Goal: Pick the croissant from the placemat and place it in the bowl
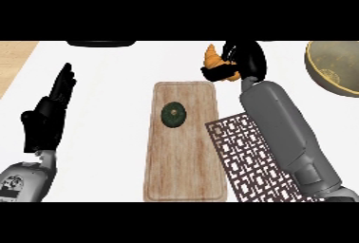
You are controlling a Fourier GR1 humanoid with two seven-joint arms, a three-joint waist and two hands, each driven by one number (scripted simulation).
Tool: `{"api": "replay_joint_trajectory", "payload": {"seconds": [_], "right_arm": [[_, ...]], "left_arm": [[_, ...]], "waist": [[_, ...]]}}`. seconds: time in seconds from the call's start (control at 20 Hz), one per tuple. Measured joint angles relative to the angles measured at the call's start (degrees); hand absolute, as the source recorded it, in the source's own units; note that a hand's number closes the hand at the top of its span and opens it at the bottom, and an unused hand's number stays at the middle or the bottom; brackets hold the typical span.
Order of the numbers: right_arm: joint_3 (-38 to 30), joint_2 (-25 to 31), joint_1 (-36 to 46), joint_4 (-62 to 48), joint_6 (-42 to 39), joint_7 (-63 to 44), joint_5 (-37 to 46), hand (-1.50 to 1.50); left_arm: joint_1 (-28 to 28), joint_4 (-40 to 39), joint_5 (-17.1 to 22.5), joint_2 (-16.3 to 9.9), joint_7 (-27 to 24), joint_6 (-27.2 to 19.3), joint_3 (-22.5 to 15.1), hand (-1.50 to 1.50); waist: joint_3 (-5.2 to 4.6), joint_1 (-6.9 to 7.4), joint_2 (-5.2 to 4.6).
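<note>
My right hand [238, 60] is curled round the croissant [212, 57], beyond the placemat [245, 156] and left of the bowl [335, 66]. My left hand [49, 114] rests open.

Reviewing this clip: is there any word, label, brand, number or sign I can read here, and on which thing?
No readable text anywhere.
Left forearm cuff: dark marks on a pale patch, too blurred to read.
Placemat: a cut-out lattice pattern, not lettering.
Cutting board, bowl, croissant: no marks.
</note>
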State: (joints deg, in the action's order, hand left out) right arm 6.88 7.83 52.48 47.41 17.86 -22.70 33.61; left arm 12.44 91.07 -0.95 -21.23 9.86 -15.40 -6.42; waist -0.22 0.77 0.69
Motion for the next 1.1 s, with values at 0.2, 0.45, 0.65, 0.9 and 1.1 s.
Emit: {"api": "replay_joint_trajectory", "payload": {"seconds": [0.2, 0.45, 0.65, 0.9, 1.1], "right_arm": [[-0.3, 0.2, 5.2, -1.3, 7.1, -12.7, 6.8, 1.5], [-2.5, 2.7, 6.8, -1.3, 11.3, -18.5, 10.5, 1.5], [-5.8, 5.9, 5.6, -2.8, 14.9, -16.2, 10.3, 1.5], [-11.0, 11.6, 4.7, -6.6, 18.1, -9.3, 7.7, 1.5], [-15.4, 16.1, 2.8, -9.4, 19.6, -1.7, 4.4, 1.5]], "left_arm": [[-0.4, 0.6, 0.1, -0.1, 0.4, 0.3, 0.4, 0.0], [-0.6, 1.0, -0.6, 0.3, 0.3, 0.4, 0.9, 0.0], [0.5, -0.6, -1.3, 1.3, 0.0, 0.5, 1.0, 0.0], [-0.3, 0.0, -1.5, 1.7, -0.8, 1.3, 1.4, 0.0], [1.3, -0.3, -1.7, 1.8, 0.2, 1.7, 2.1, 0.0]], "waist": [[0.06, -0.13, -0.23], [0.16, -0.4, -0.54], [0.21, -0.42, -0.79], [0.24, 0.03, -0.98], [0.27, 0.11, -1.14]]}}
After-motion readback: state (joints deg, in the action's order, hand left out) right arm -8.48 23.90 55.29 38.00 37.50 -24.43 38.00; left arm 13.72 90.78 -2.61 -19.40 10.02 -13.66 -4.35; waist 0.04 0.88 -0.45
